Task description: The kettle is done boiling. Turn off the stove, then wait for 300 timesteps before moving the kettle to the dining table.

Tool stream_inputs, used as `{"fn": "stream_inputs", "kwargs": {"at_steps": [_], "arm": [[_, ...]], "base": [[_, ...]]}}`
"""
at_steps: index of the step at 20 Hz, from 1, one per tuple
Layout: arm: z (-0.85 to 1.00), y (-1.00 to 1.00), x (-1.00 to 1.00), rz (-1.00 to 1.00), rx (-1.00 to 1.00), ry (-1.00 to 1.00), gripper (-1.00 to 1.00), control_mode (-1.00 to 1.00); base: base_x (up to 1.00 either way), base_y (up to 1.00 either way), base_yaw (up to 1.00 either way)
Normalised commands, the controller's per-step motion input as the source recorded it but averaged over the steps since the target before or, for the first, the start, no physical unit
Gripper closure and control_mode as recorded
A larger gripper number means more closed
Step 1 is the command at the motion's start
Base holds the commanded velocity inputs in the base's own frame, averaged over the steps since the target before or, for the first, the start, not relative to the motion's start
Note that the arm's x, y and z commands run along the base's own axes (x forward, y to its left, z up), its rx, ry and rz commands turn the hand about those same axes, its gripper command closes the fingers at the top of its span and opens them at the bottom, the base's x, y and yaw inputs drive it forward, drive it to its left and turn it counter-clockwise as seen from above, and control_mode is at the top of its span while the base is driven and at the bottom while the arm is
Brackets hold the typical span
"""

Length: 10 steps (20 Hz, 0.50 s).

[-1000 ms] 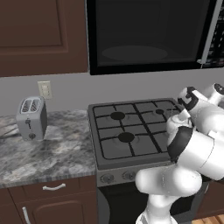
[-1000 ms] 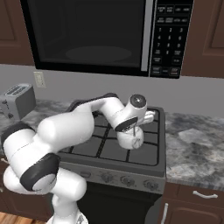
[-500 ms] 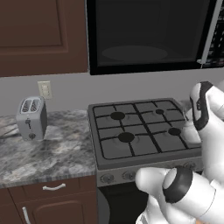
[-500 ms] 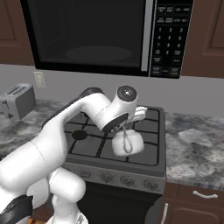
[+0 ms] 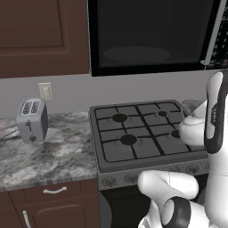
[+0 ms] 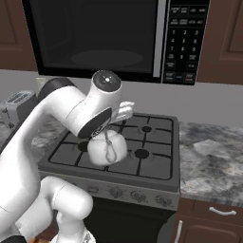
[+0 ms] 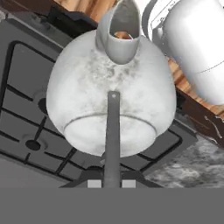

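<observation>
My hand is clamped on the thin wire handle of the white kettle, which hangs clear above the front part of the stove, tilted beneath the wrist. In the hand view its spout points away from me. A grey toaster stands on the counter to the left.

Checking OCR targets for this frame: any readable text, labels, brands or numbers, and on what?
No text can be read anywhere except the digits on the microwave keypad.
Microwave keypad: rows of small white marks on the buttons, the digits 0 to 9 readable, the labels on the upper buttons too small and blurred to read.
Stove knobs: no legible markings.
Toaster: small dark controls on the front, no lettering visible.
Kettle, hanging from the shut gripper by its wire handle: plain white, no label.
</observation>
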Motion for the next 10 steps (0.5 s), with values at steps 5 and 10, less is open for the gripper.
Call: {"fn": "stream_inputs", "kwargs": {"at_steps": [5,10], "arm": [[0.96,0.63,-0.71,0.24,0.09,0.03,1.0,-1.0],[0.68,0.55,-0.48,0.3,0.08,0.0,1.0,-1.0]], "base": [[0.0,0.0,0.0],[0.0,0.0,0.0]]}}
